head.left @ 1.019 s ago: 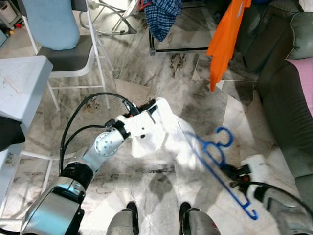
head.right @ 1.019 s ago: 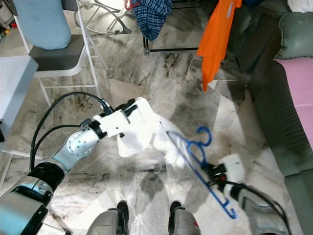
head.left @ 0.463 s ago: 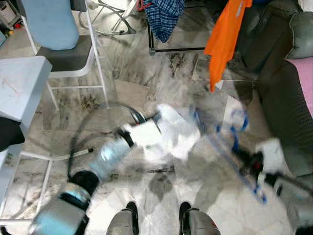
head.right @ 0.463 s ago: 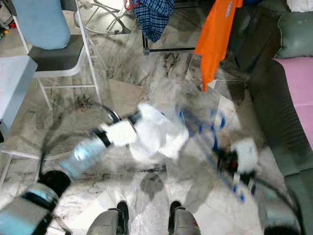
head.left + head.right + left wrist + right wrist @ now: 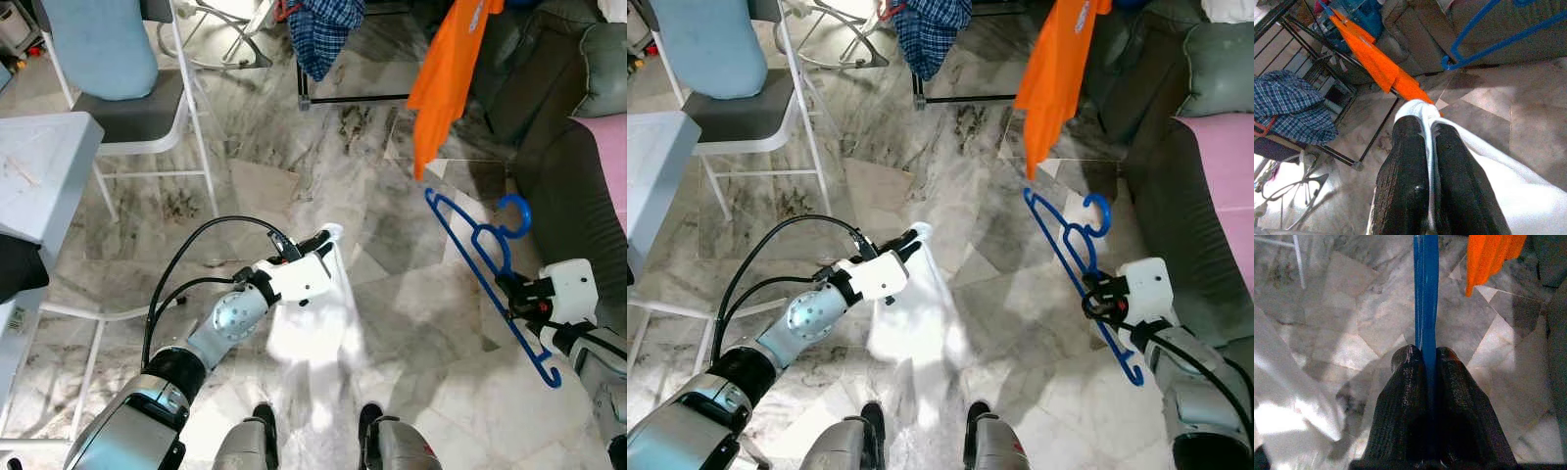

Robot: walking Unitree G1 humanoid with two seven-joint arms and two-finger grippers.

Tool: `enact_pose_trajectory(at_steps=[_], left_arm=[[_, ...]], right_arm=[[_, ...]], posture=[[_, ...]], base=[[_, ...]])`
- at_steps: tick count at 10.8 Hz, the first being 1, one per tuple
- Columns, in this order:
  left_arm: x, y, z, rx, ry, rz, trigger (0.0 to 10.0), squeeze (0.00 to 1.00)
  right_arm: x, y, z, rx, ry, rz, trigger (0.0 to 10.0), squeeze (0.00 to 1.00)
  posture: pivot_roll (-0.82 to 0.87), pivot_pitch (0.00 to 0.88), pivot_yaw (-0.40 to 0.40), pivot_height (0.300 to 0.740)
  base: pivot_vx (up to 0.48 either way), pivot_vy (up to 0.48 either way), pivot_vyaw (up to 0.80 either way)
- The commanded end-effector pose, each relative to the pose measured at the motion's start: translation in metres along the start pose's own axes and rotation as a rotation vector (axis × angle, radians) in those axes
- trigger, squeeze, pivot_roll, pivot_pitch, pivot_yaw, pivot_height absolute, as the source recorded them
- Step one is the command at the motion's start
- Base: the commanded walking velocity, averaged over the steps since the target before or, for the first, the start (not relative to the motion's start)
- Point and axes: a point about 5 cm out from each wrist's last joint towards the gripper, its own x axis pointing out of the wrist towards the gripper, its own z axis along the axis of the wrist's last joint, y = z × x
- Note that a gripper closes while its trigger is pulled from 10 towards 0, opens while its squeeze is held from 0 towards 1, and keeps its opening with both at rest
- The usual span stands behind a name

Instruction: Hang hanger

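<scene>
Risk lies in the blue hanger [image 5: 490,274], clamped edgewise by the right gripper [image 5: 1423,363] near the sofa [image 5: 573,196], twisting loose, while the left gripper [image 5: 1422,142] pinches what seems a white garment [image 5: 318,328].

open marble floor [image 5: 392,294] ahead, sofa [image 5: 578,196] crowding right

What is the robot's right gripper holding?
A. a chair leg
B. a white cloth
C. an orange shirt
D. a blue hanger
D. The right gripper has its two black fingers shut on the blue hanger, while the white cloth is pinched in the left gripper.
</scene>
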Motion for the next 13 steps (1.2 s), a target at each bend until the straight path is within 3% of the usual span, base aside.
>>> enact_pose_trajectory(at_steps=[1, 2, 3, 4, 5, 6, 7, 10, 11, 13], left_arm=[[-0.001, 0.002, 0.004, -0.004, -0.043, 0.005, 10.0, 0.00], [-0.002, 0.002, 0.006, 0.019, -0.068, -0.032, 10.0, 0.00], [-0.009, -0.001, 0.007, 0.078, -0.120, -0.182, 10.0, 0.00], [-0.016, 0.001, 0.002, 0.150, -0.125, -0.301, 10.0, 0.00], [-0.019, 0.005, -0.002, 0.188, -0.107, -0.356, 10.0, 0.00], [-0.022, 0.019, -0.012, 0.306, -0.036, -0.442, 10.0, 0.00], [-0.019, 0.037, -0.014, 0.411, 0.001, -0.448, 10.0, 0.00], [-0.012, 0.051, -0.006, 0.491, -0.044, -0.436, 10.0, 0.00], [-0.012, 0.051, -0.006, 0.520, -0.055, -0.451, 10.0, 0.00], [-0.015, 0.059, -0.011, 0.555, -0.014, -0.436, 10.0, 0.00]], right_arm=[[-0.002, 0.007, 0.003, 0.021, -0.036, 0.057, 10.0, 0.00], [-0.005, 0.010, 0.002, 0.009, -0.032, 0.093, 10.0, 0.00], [-0.013, 0.013, 0.007, -0.021, -0.040, 0.187, 10.0, 0.00], [-0.017, 0.007, 0.011, -0.063, -0.028, 0.194, 10.0, 0.00], [-0.018, 0.005, 0.013, -0.064, -0.030, 0.200, 10.0, 0.00], [-0.018, 0.010, 0.017, -0.072, -0.030, 0.246, 10.0, 0.00], [-0.016, 0.028, 0.016, -0.108, -0.018, 0.336, 10.0, 0.00], [-0.015, 0.058, 0.014, -0.137, 0.008, 0.566, 10.0, 0.00], [-0.020, 0.060, 0.015, -0.120, 0.033, 0.644, 10.0, 0.00], [-0.026, 0.053, 0.019, -0.116, 0.044, 0.665, 10.0, 0.00]], posture=[[-0.12, 0.263, 0.073, 0.740], [-0.12, 0.263, 0.074, 0.740], [-0.11, 0.264, 0.082, 0.740], [-0.11, 0.265, 0.084, 0.740], [-0.11, 0.266, 0.087, 0.740], [-0.11, 0.269, 0.093, 0.740], [-0.10, 0.275, 0.099, 0.740], [-0.10, 0.291, 0.105, 0.740], [-0.09, 0.297, 0.107, 0.740], [-0.09, 0.304, 0.112, 0.740]], base=[[0.000, 0.000, 0.00], [0.000, 0.000, 0.00], [0.000, 0.000, 0.00], [0.000, 0.000, 0.00], [0.000, 0.000, 0.00], [0.000, 0.000, 0.00], [0.000, 0.000, 0.00], [0.000, 0.000, 0.00], [0.000, 0.000, 0.00], [0.000, 0.000, 0.00]])
